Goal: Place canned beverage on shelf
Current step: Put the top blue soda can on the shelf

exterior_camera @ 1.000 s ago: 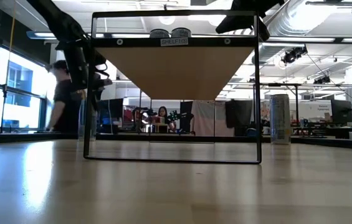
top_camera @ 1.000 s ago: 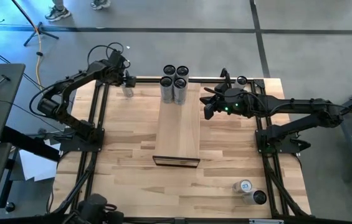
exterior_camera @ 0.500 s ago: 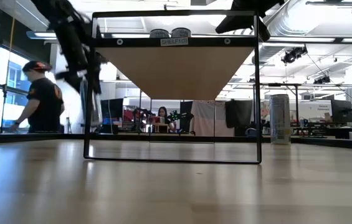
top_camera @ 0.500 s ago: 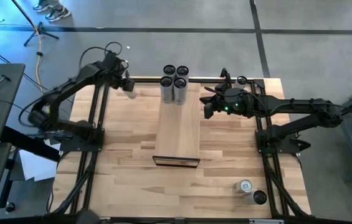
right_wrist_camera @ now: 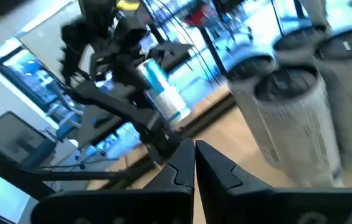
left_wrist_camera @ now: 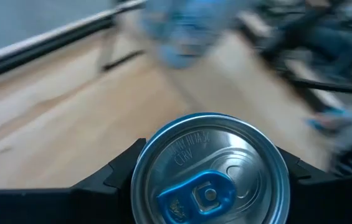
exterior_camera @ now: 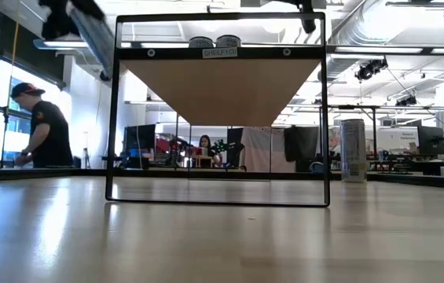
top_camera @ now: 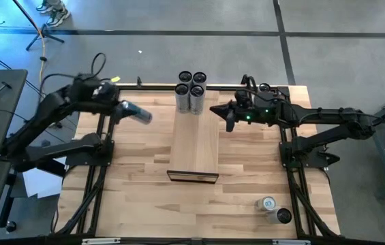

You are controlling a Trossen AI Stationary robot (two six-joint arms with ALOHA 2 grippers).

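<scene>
Butcher-block planks form the table where we see the left claw clamped on a smooth aluminium can (tilted, in the air), left of the pale wooden shelf. Four cylindrical cans stand at the shelf's far end. Beside it, the right claw hovers, fingers together.

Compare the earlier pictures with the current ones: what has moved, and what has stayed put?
The left gripper has lifted its can off the table's far left edge and tilted it toward the shelf. The right gripper, shut, edged toward the shelf. The four cans on it stayed put.
</scene>
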